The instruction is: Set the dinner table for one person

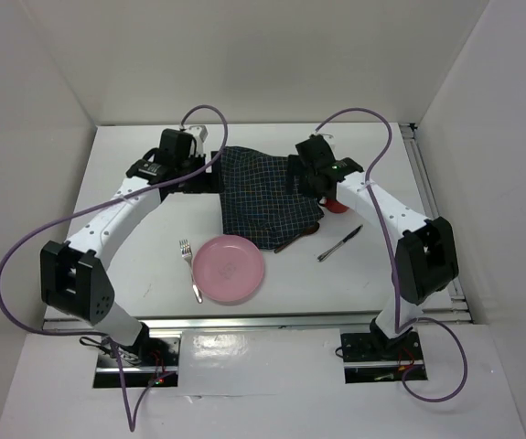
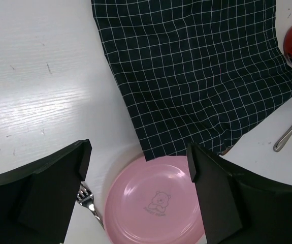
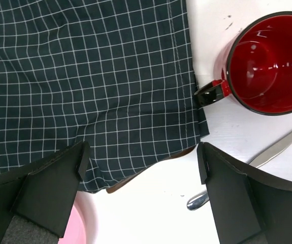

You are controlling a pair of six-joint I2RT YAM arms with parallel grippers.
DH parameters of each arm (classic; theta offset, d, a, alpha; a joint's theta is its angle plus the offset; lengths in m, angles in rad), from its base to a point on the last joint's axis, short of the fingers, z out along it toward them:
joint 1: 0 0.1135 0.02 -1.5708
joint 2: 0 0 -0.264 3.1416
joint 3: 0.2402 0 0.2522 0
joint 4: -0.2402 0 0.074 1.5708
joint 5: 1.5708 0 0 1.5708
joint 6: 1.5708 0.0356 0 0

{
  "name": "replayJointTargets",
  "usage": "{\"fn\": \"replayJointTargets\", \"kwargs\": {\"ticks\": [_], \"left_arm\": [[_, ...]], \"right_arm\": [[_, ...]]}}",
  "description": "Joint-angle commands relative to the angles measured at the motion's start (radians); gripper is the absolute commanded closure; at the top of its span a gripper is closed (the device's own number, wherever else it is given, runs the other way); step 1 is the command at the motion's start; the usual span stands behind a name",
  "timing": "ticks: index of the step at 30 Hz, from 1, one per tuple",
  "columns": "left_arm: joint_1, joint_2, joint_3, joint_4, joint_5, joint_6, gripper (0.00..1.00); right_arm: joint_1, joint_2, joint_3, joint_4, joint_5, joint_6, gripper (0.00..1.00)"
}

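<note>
Up at the far half of the dinner table (image 1: pixel 363 288), both arms hang over the checked mat (image 1: pixel 263 197). The left gripper (image 2: pixel 138 152) has its fingers spread wide with nothing between them, and the right gripper (image 3: pixel 143 150) is the same, wide apart and empty (neither wrist view shows a pad touching cloth, so they look to be hovering above it). Right under them the mat lies crooked and a bit rumpled toward the back of the white tabletop, its near corner touching the rim of the pink plate (image 1: pixel 230 268). Something brownish (image 3: pixel 135 179) peeks out from under its near edge, can't tell what. Working outward, the red mug (image 3: pixel 270 61) sits just beside the mat's right edge with its handle right against the cloth. The knife (image 1: pixel 340 243) lies at an angle on bare table near the mug, and the fork (image 1: pixel 189 265) is just left of the plate. So my read is this job's barely begun: everything's on the table but nothing is really laid. Left to do, I'd say: flatten and square up the mat toward the near edge, get the plate onto it, then fork to the left, knife to the right, mug up by the far right corner.
</note>
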State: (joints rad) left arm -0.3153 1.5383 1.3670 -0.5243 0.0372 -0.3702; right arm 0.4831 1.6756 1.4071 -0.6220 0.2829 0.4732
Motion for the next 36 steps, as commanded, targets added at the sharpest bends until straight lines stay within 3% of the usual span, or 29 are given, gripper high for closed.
{"fn": "replayJointTargets", "kwargs": {"ticks": [1, 5, 15, 25, 31, 36], "left_arm": [[0.010, 0.043, 0.064, -0.002, 0.033, 0.008, 0.05], [0.030, 0.100, 0.104, 0.032, 0.033, 0.019, 0.03], [0.090, 0.420, 0.398, -0.005, 0.107, 0.010, 0.07], [0.133, 0.802, 0.845, -0.046, 0.162, 0.007, 0.11], [0.133, 0.902, 0.894, 0.041, 0.150, -0.022, 0.11], [0.133, 0.996, 0.986, 0.081, 0.188, -0.035, 0.12]], "right_arm": [[0.015, -0.022, 0.007, 0.030, -0.021, -0.005, 0.00], [0.015, -0.042, -0.002, 0.030, -0.053, -0.024, 0.00], [0.046, -0.186, -0.089, 0.011, -0.044, -0.033, 0.00], [0.055, -0.307, -0.171, 0.002, -0.053, -0.024, 0.00], [0.075, -0.287, -0.161, 0.002, -0.083, -0.024, 0.00], [0.173, -0.234, -0.171, 0.062, -0.175, -0.113, 0.03]]}}
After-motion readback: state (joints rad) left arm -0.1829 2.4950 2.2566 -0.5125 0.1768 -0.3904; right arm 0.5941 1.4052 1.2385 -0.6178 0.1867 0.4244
